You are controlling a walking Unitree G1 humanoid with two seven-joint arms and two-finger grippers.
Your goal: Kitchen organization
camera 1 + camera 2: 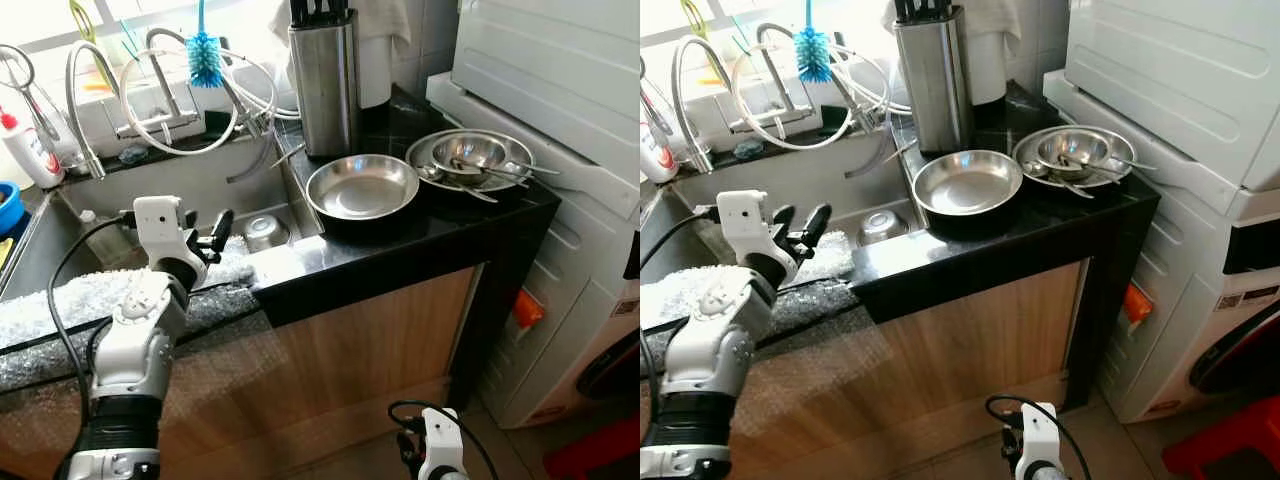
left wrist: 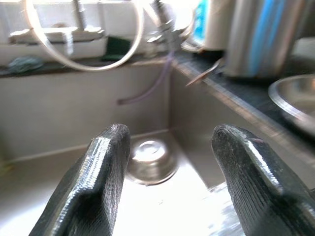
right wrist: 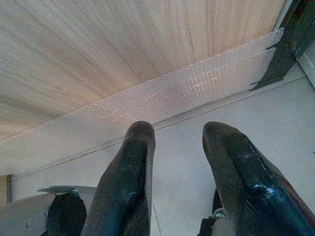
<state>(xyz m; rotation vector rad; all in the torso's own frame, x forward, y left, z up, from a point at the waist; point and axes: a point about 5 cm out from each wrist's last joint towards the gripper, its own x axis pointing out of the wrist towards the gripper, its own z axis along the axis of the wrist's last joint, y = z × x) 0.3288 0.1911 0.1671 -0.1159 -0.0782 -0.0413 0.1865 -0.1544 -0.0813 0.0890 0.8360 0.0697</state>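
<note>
Pans and bowls are what you have to sort out here: a steel frying pan [image 1: 361, 187] sits on the black tabletop [image 1: 400, 238] just right of the sink [image 1: 150, 190], and beside it, toward the white washing machine [image 1: 560, 150], a second pan [image 1: 470, 160] holds a bowl and some loose cutlery. Behind the frying pan stands a steel knife block [image 1: 325, 85] with black handles sticking out of its top.

You can see a small steel bowl [image 2: 150, 157] lying at the bottom of the sink, near the corner next to the tabletop. Your left gripper [image 2: 170, 182] hovers over the sink's front edge, pointing at that bowl, with its jaws wide apart and nothing between them. A strip of bubble wrap [image 1: 90, 300] covers the front edge under the arm.

Around the sink you have a curved tap [image 1: 85, 100], looped hoses, a blue bottle brush [image 1: 205, 55] hanging above, and a white bottle with a red cap [image 1: 28, 148] on the far left; its label is too small to read. No other writing is legible, though small stickers show on the washing machine's front.

Your right gripper [image 3: 177, 172] hangs low by the wooden cabinet front [image 1: 370, 340], above the pale floor [image 3: 197, 147], its jaws apart and holding nothing.
</note>
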